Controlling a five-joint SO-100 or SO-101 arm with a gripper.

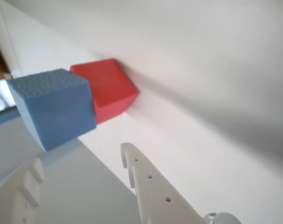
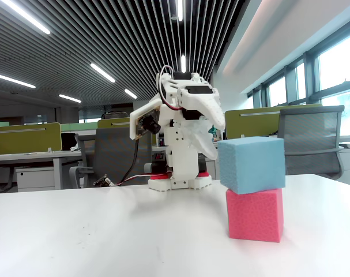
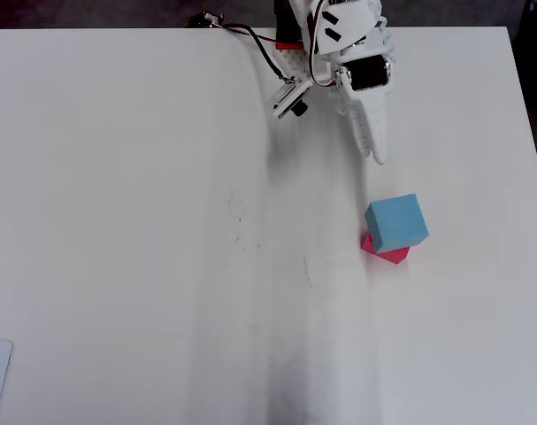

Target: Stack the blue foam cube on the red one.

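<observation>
Wrist view: gripper (image 1: pixel 80 161) w/ two white printed fingers (image 1: pixel 153 184) entering from the bottom edge, tips spread apart w/ a clear gap, nothing held between them. Both tips lie below and clear of the cubes; no contact.

Same view, beyond the tips: blue foam cube (image 1: pixel 55 107) nearest the camera, pitted top face visible, partly covering the red foam cube (image 1: pixel 108 88) behind it. The frame is rolled, so the white table (image 1: pixel 216 154) appears as a slanted plane.

Fixed view: blue cube (image 2: pixel 252 163) rests on top of the pinkish-red cube (image 2: pixel 255 214), faces touching. The upper cube is twisted relative to the lower one and overhangs slightly toward the left of the frame. The stack stands on the tabletop (image 2: pixel 105 236), right of centre. Arm (image 2: pixel 183 133) is folded up behind the stack, well apart from it, gripper pointing down and to the right; jaw gap is not readable from this angle. Office desks and a grey chair (image 2: pixel 310 138) fill the background.

Overhead view: blue cube (image 3: pixel 396 222) covers most of the red one (image 3: pixel 387 256); only a pink corner and edge show at the lower side. Gripper (image 3: pixel 374 146) sits above the stack in frame, near but apart. Arm base (image 3: pixel 290 40) at the table's top edge, cables (image 3: pixel 250 40) trailing left.
</observation>
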